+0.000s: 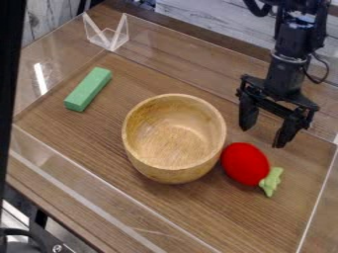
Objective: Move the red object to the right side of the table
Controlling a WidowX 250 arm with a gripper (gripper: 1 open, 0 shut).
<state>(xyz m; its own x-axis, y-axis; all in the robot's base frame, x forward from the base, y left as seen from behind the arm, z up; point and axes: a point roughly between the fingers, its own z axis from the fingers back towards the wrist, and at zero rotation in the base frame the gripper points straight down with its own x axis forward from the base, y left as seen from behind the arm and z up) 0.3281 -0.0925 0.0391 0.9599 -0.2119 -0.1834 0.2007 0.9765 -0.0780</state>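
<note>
The red object, a small round toy fruit with a light-green leafy tip, lies on the brown wood-grain table just right of the wooden bowl, near the right wall. My gripper hangs above and slightly behind it, fingers spread wide and pointing down, with nothing between them. A clear gap separates the fingertips from the fruit.
A wooden bowl sits mid-table, touching or nearly touching the fruit. A green rectangular block lies at the left. A clear plastic stand is at the back left. Low acrylic walls edge the tabletop.
</note>
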